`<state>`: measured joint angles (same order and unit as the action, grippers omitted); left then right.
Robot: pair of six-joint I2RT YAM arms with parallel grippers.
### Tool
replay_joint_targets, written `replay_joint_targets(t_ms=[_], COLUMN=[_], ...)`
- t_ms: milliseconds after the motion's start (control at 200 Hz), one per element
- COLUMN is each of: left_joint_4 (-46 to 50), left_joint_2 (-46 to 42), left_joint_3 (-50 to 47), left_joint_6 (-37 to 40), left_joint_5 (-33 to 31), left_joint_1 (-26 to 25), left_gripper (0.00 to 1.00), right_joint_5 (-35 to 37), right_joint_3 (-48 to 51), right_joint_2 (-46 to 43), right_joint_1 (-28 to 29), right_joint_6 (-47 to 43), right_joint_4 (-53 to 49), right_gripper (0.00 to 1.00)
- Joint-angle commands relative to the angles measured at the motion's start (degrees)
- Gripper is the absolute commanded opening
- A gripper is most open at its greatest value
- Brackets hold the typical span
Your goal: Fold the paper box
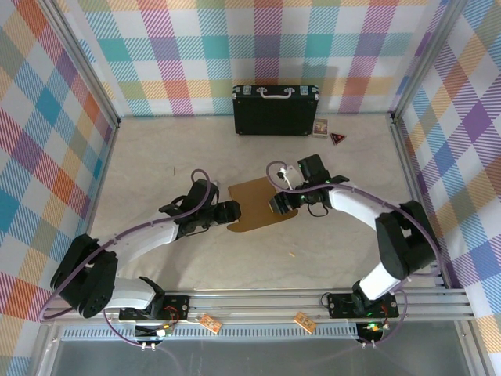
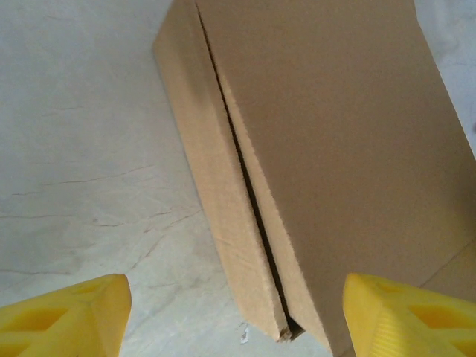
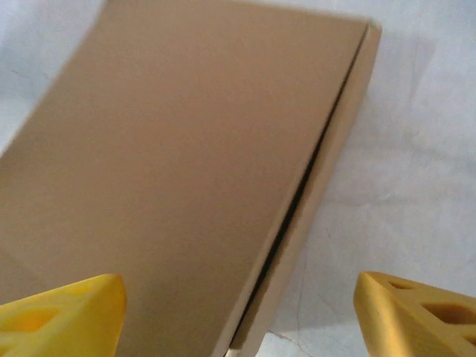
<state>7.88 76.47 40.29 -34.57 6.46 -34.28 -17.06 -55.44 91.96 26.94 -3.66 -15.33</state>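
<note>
The paper box [image 1: 258, 204] is plain brown cardboard, its lid lowered but not fully closed, lying in the middle of the table. My left gripper [image 1: 232, 213] is at its left edge and stands open. In the left wrist view the box's [image 2: 335, 134] side wall and lid seam run between the yellow fingertips [image 2: 67, 316] of the left gripper [image 2: 238, 327], with neither touching it. My right gripper [image 1: 280, 202] is over the box's right edge, also open. In the right wrist view the box [image 3: 186, 149] and its right wall lie between the spread fingertips [image 3: 416, 312] of the right gripper [image 3: 238, 320].
A black hard case [image 1: 275, 110] with a silver handle stands at the back wall. A small card [image 1: 320, 128] and a red triangular piece [image 1: 337, 138] lie to its right. Metal frame rails and checked walls close in both sides.
</note>
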Motion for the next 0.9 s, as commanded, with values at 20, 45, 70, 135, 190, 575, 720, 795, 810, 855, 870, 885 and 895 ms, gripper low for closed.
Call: replay_joint_targets(t_ms=[20, 45, 70, 135, 190, 575, 720, 795, 810, 855, 870, 885, 895], left_joint_4=[-4.9, -5.2, -5.7, -6.6, -7.0, -11.5, -11.4, -9.4, -8.7, -6.7, -5.9, -5.1, -4.8], left_joint_2=[2.7, 3.3, 3.8, 5.3, 6.3, 8.2, 2.5, -1.1, -1.8, -3.7, -4.3, -4.8, -5.2], left_joint_3=[-1.5, -1.7, -2.0, -2.5, -2.8, -3.4, -3.3, -2.9, -2.8, -2.1, -1.9, -1.6, -1.5], left_joint_6=[-0.8, -0.8, -0.8, -0.9, -0.9, -2.5, -3.9, -4.5, -4.5, -4.3, -4.4, -4.4, -4.3], left_joint_5=[2.9, 3.1, 3.3, 3.5, 3.6, 9.0, 11.9, 11.7, 11.6, 11.4, 11.2, 11.0, 11.0], left_joint_1=[-0.8, -0.8, -0.9, -1.1, -1.4, -2.0, -2.0, -2.1, -2.1, -2.1, -2.1, -2.0, -2.1], left_gripper=[0.72, 0.71, 0.7, 0.68, 0.65, 0.56, 0.57, 0.59, 0.59, 0.59, 0.6, 0.6, 0.6], right_joint_5=[0.8, 0.4, -0.2, -1.0, -1.2, -13.1, -19.8, -20.5, -20.6, -21.3, -21.5, -21.6, -21.8], right_joint_3=[-4.6, -5.2, -5.6, -5.6, -5.7, -5.1, -2.7, -1.7, -1.5, -0.8, -0.6, -0.4, -0.2], right_joint_2=[3.4, 4.3, 4.9, 5.9, 6.6, 7.5, 2.8, 0.2, -0.4, -2.1, -2.6, -3.3, -3.6], right_joint_1=[-0.3, -0.3, -0.3, -0.3, -0.3, -0.2, -0.3, -0.3, -0.3, -0.2, -0.3, -0.3, -0.3], right_joint_6=[6.2, 6.4, 6.5, 7.1, 7.5, 9.4, 12.3, 13.4, 13.6, 13.9, 14.1, 14.3, 14.4], right_joint_4=[-5.1, -6.0, -6.7, -7.1, -7.7, -7.4, -4.8, -5.2, -5.3, -5.3, -5.3, -5.3, -5.2], right_gripper=[0.75, 0.74, 0.73, 0.7, 0.68, 0.56, 0.58, 0.59, 0.6, 0.61, 0.61, 0.61, 0.61])
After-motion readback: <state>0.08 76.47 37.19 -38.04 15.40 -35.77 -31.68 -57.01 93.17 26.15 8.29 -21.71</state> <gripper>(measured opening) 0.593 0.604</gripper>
